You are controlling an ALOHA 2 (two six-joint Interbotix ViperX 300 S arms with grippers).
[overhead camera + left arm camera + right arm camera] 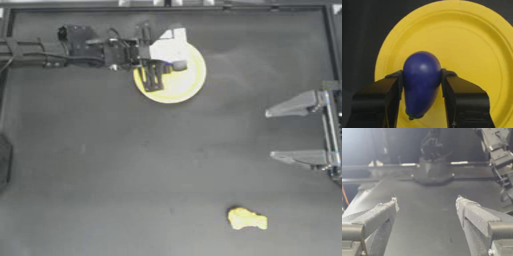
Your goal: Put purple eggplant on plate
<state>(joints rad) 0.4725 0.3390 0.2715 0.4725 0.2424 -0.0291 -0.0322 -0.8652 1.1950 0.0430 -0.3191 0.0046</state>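
The purple eggplant [421, 80], a glossy blue-purple blob with a small green tip, is clamped between the two dark jaws of my left gripper [421, 73]. Behind it spreads the pale yellow plate [475, 50]. From above, the left gripper [155, 75] hangs over the left half of the plate [184, 85] near the table's far edge, and the arm covers the eggplant there. I cannot tell whether the eggplant touches the plate. My right gripper [270, 135] is parked at the right side, open and holding nothing, as the right wrist view [426, 200] also shows.
A small lumpy yellow object [246, 218] lies near the front of the table, right of centre. The left arm [80, 50] stretches in along the far left. A dark frame rail [167, 7] runs along the back edge.
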